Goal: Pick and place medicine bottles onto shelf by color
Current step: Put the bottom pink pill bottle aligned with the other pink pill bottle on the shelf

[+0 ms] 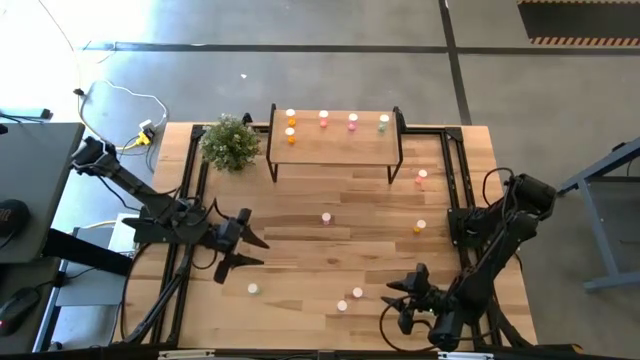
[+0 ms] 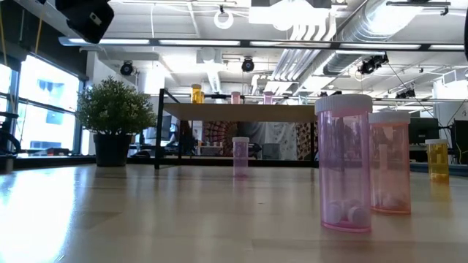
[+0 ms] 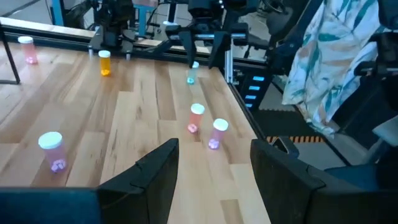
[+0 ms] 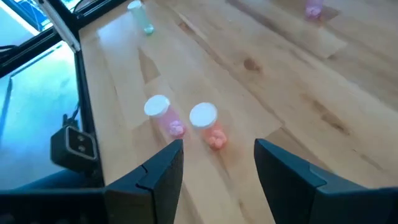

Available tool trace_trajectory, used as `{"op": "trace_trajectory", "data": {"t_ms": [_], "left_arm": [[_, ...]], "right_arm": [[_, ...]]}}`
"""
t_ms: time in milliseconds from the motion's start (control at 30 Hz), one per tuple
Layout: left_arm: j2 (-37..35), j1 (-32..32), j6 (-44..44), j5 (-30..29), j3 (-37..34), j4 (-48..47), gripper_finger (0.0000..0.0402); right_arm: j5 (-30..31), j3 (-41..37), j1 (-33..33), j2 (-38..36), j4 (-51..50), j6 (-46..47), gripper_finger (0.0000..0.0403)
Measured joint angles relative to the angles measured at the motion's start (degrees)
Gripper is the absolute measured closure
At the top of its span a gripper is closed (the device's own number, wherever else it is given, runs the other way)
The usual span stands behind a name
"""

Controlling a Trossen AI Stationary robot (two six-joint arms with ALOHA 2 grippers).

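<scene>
The shelf point(image 1: 335, 148) stands at the table's far edge. Orange point(image 1: 290, 133), pink point(image 1: 323, 118) and pale green point(image 1: 383, 123) medicine bottles stand on its top. More bottles stand upright on the table: two pink ones point(image 1: 357, 293) point(image 1: 342, 305) near the front edge, a pale one point(image 1: 253, 288), a pink one point(image 1: 326, 217), an orange one point(image 1: 420, 227) and another pink one point(image 1: 421, 177). My left gripper point(image 1: 248, 250) hangs open above the table's left half, holding nothing. My right gripper point(image 1: 400, 300) is open above the front right, just right of the two pink bottles point(image 4: 158, 112) point(image 4: 205, 121).
A green potted plant point(image 1: 231, 143) stands left of the shelf. Black frame rails point(image 1: 455, 180) run along the table's left and right sides. In the left wrist view a pale green bottle point(image 3: 191, 73) stands below my right arm. Bare planks lie in the table's middle.
</scene>
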Motion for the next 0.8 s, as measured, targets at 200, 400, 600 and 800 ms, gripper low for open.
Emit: {"op": "trace_trajectory", "data": {"t_ms": [200,400,600,800], "left_arm": [[0.0,-2.33,0.01,-1.03,-0.09,0.1,0.0211],[0.0,-3.43,-0.11,-1.49,-0.09,0.11,0.0211],[0.0,-3.47,-0.98,-1.49,-0.09,0.11,0.0211],[0.0,-3.47,-0.98,-1.49,-0.09,0.15,0.0211]], "right_arm": [[-0.24,0.0,-0.12,0.0,1.97,-0.02,0.0214],[-1.36,0.0,-0.37,0.29,2.85,-0.17,0.0199],[-1.36,0.0,-0.37,3.44,6.93,-4.06,0.0178],[-0.71,0.0,-0.37,8.16,10.97,-6.72,0.018]]}}
